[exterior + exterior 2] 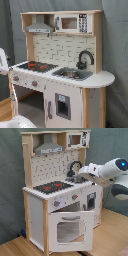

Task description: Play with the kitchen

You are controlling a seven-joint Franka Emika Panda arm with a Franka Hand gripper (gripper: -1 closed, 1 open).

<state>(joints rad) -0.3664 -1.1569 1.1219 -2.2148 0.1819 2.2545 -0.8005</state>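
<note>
Indoors, kitchen (pixel 62 75) on wooden floor (pixel 20 246), grey curtain (pixel 12 27) behind, tool (pixel 75 176) near counter, grip state unclear

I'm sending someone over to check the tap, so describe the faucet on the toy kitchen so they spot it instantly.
Find the tall white and wood toy kitchen. On its countertop, beside the red-ringed hob, sits a sink. The faucet rises behind it: the only black, arched piece there.
</note>
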